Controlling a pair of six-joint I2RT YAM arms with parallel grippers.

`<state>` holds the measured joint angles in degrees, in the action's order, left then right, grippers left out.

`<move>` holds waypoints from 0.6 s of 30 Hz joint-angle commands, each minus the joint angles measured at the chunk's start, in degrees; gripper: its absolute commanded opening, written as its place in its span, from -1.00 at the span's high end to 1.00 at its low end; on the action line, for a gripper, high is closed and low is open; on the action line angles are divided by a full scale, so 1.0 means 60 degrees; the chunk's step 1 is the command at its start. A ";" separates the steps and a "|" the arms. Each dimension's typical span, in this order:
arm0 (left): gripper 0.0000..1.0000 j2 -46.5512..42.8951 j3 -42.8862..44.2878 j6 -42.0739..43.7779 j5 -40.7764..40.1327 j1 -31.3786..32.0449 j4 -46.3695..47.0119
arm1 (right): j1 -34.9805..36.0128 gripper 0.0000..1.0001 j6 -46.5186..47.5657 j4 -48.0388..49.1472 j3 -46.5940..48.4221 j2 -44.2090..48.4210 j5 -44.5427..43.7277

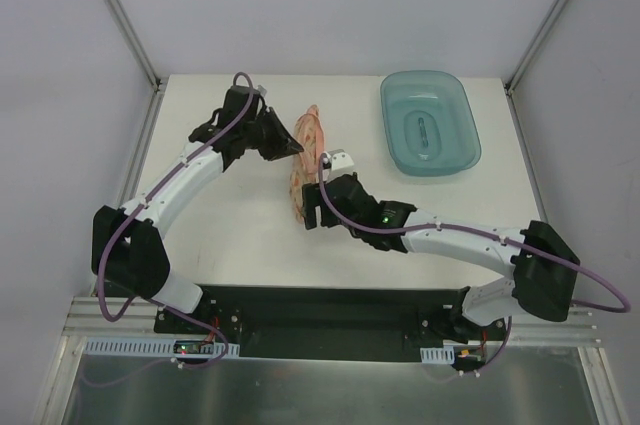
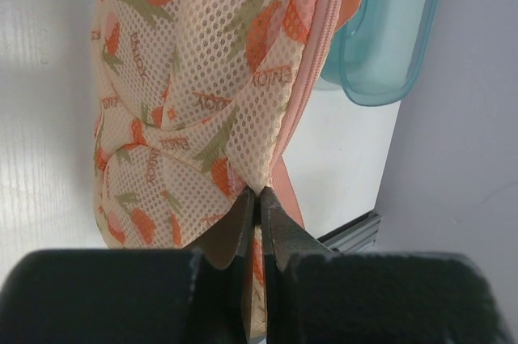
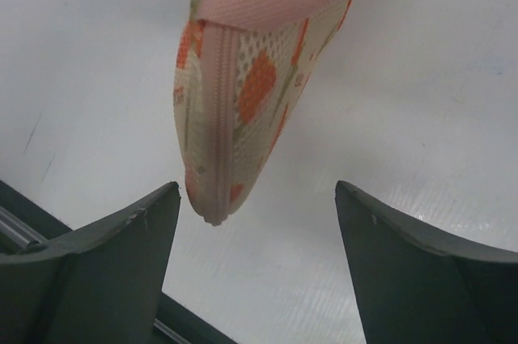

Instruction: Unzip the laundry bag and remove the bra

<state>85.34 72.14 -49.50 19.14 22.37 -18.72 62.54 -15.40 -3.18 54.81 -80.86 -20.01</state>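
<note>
The peach-orange printed mesh laundry bag [image 1: 304, 160] stands on edge in the middle of the table. My left gripper [image 1: 296, 148] is shut on a pinch of its mesh [image 2: 261, 188], holding the bag [image 2: 194, 85] up. My right gripper [image 1: 312, 207] is open at the bag's near end. In the right wrist view the bag's pink zip edge [image 3: 212, 125] and its tip hang between my spread fingers [image 3: 256, 202], closer to the left finger, touching neither. The zip looks closed along the part that shows. The bra is hidden.
A translucent teal plastic basin [image 1: 430, 121] sits at the back right of the table; it also shows behind the bag in the left wrist view [image 2: 388, 36]. White walls and metal frame posts surround the table. The black base rail [image 1: 330, 315] runs along the near edge.
</note>
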 commanded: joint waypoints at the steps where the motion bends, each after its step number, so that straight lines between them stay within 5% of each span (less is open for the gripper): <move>1: 1.00 -0.0439 -0.0114 -0.0437 0.0238 -0.0169 0.0337 | 0.0182 -0.53 0.0091 0.1494 0.0563 -0.0190 -0.0928; 4: 1.00 -0.0556 -0.0173 -0.0423 0.0253 -0.0227 0.0337 | 0.0196 -0.09 0.0105 0.1730 0.0679 -0.0395 -0.0986; 8: 1.00 -0.0630 -0.0260 -0.0452 0.0282 -0.0315 0.0337 | 0.0182 0.98 0.0207 0.1819 0.0856 -0.0395 -0.0708; 14: 1.00 -0.0630 -0.0130 -0.0117 0.0326 -0.0330 0.0351 | 0.0153 0.98 0.0369 0.1235 0.1250 0.0160 -0.0664; 16: 0.44 -0.0527 0.0148 0.0687 0.0531 -0.0330 0.0454 | 0.0094 0.98 0.0252 0.0575 0.1587 0.0379 -0.0591; 18: -0.52 -0.0585 0.0223 0.1666 0.0474 -0.0330 0.0498 | -0.0081 0.98 -0.0155 -0.0445 0.2216 0.0425 -0.0562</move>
<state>83.96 70.72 -47.99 19.97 20.53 -17.69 63.51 -14.15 0.45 60.18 -82.87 -22.94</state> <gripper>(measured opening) 0.402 0.040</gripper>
